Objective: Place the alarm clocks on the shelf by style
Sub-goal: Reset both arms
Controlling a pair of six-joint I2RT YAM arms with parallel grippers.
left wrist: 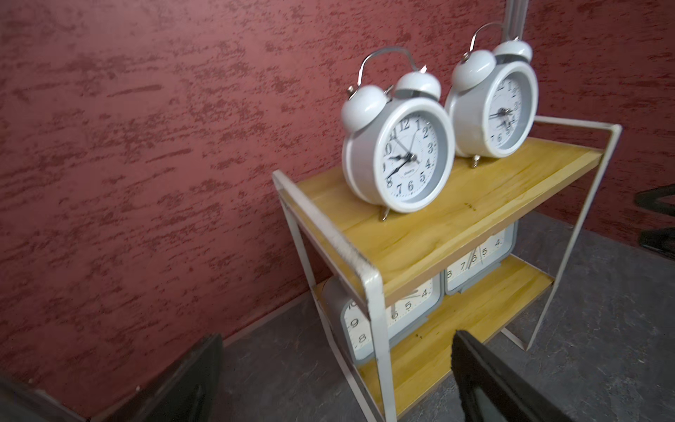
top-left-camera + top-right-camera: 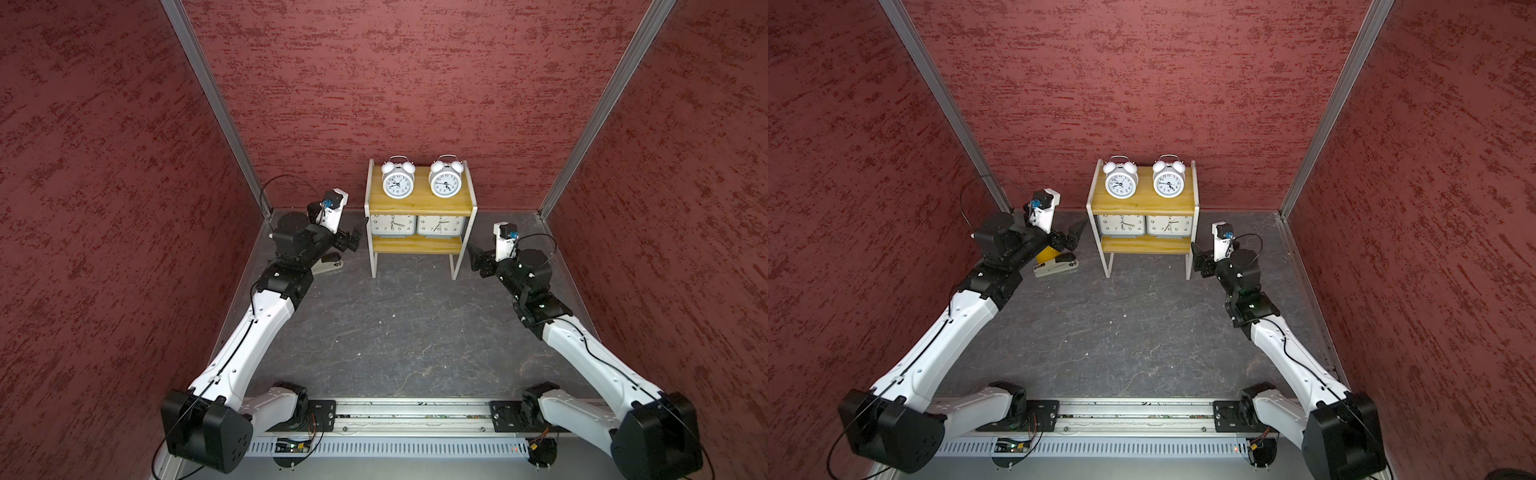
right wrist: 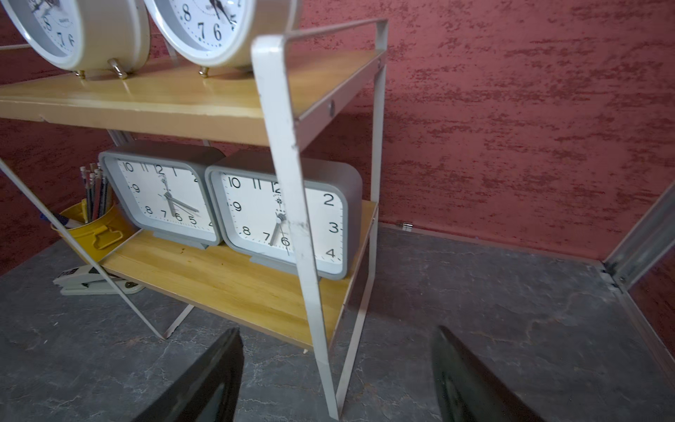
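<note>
Shelf [image 2: 420,204], centre of the frame in both top views, against the back wall: the upper board carries two white twin-bell alarm clocks [image 2: 397,183] side by side, the lower board two grey rectangular alarm clocks [image 2: 392,226] close together, all faces forward. Left jaws, just left of the shelf in frame, stand wide apart and empty; right jaws, just right of it by the lower board, likewise spread, holding nothing. Stapler [image 2: 1057,266] and yellow pen cup [image 3: 86,223] on the table [image 2: 395,332], left of the shelf.

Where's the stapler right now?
In a top view the stapler lies on the table, left of the shelf, beside the yellow pen cup.
</note>
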